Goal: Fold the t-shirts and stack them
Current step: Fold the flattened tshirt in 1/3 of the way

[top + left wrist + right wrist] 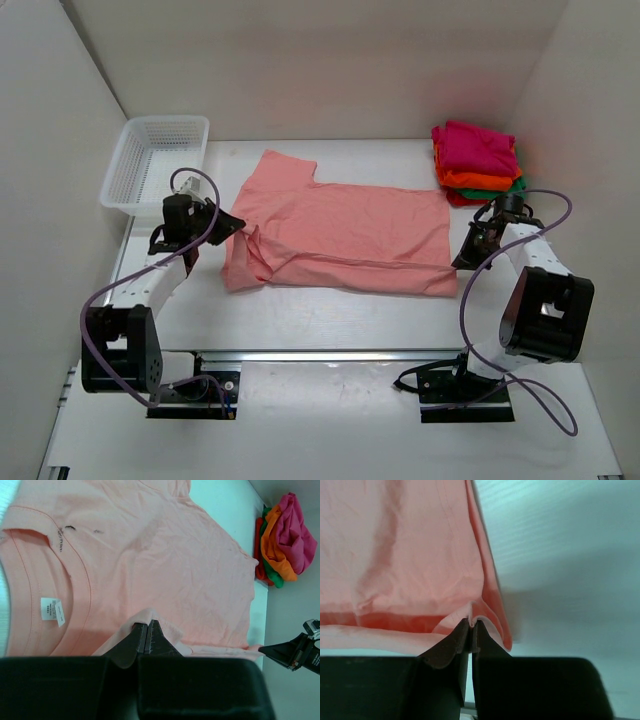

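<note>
The salmon-pink t-shirt (pixel 340 225) lies spread on the table, its near long edge folded up over itself. My left gripper (pixel 240 228) is shut on the shirt's left edge near the collar; the left wrist view shows cloth pinched at the tips (pixel 145 626) and the neck label. My right gripper (pixel 462 262) is shut on the shirt's near right hem corner, seen pinched in the right wrist view (pixel 472 622). A stack of folded shirts stands at the back right: magenta (pixel 478 148) on top, orange (pixel 480 181) under it, green (pixel 516 184) lower; it also shows in the left wrist view (pixel 285 535).
A white plastic mesh basket (pixel 155 165) stands at the back left of the table. White walls close in the left, back and right sides. The arm bases and cables sit along the near edge.
</note>
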